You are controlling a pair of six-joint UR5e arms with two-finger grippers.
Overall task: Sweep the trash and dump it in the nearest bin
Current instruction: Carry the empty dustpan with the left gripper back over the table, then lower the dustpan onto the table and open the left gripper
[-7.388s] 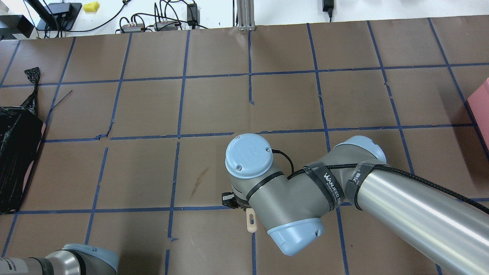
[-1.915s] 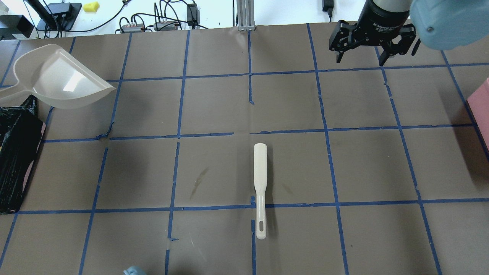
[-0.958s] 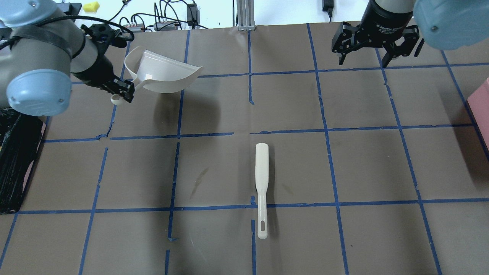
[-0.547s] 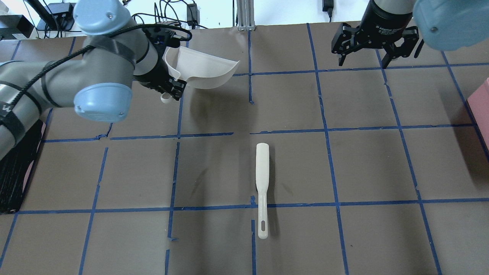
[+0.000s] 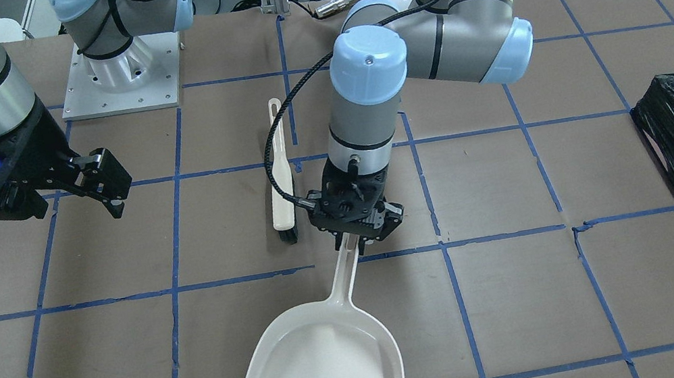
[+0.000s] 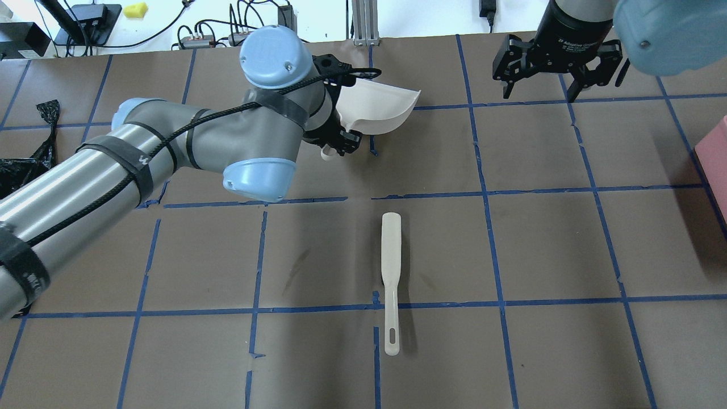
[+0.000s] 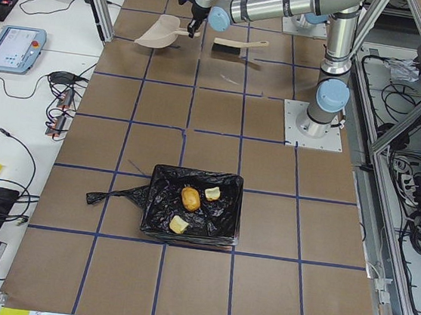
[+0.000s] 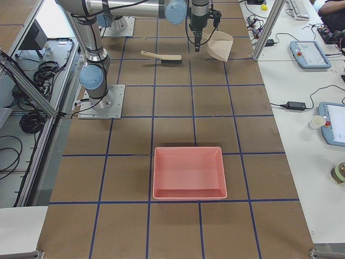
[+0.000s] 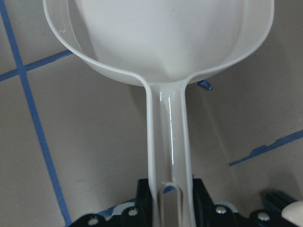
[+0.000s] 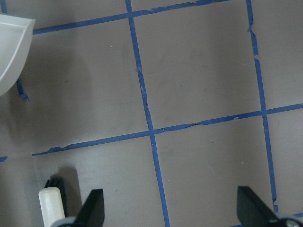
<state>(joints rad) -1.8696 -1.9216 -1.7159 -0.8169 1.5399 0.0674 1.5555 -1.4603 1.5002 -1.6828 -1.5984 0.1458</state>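
A table covered in brown paper carries a grid of blue tape lines. White benches flank it, with cables along the overhead view's upper left edge.

Three scraps, two bins, one dustpan, one brush.

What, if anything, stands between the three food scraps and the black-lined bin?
Nothing visible does. The tan oval, the pale chunk and the crusty lump already lie inside the black-lined bin. The dustpan, clamped by its handle in the left gripper, is empty.
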